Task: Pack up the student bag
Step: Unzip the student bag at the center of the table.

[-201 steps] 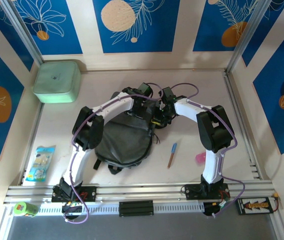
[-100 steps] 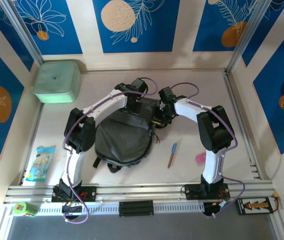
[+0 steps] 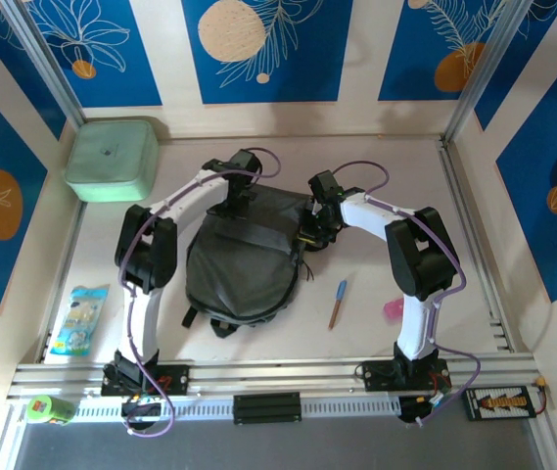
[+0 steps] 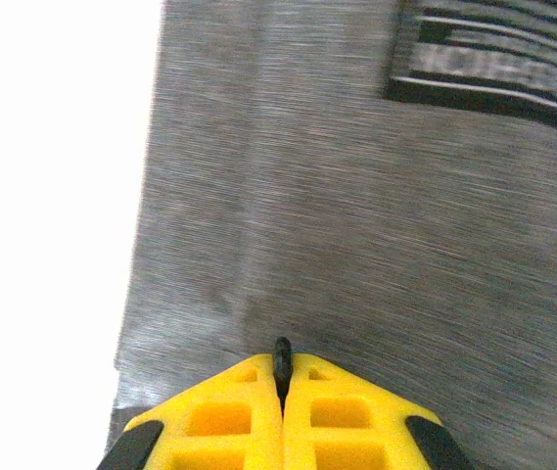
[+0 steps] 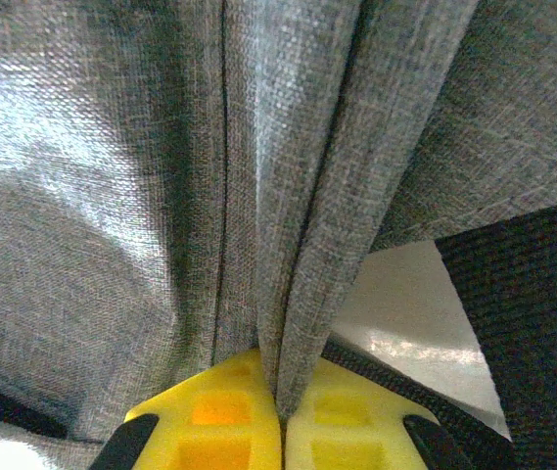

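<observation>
student bag (image 3: 244,269) lies flat on table (image 3: 376,176), mint-green box (image 3: 112,159) off its far-left corner | left gripper (image 4: 281,364) at bag's far-left edge, fingers together, small black tab (image 4: 281,352) nipped between tips | right gripper (image 5: 283,397) at bag's far-right edge, fingers clamped on a fold of its grey fabric | blue pen (image 3: 338,304) just right of bag

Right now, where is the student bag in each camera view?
Top external: student bag mid-table, between the two arms.
Left wrist: student bag across centre and right, above the left gripper.
Right wrist: student bag in grey folds, one pinched in the right gripper.
Shared landmark: the pale table bordering the bag.
</observation>
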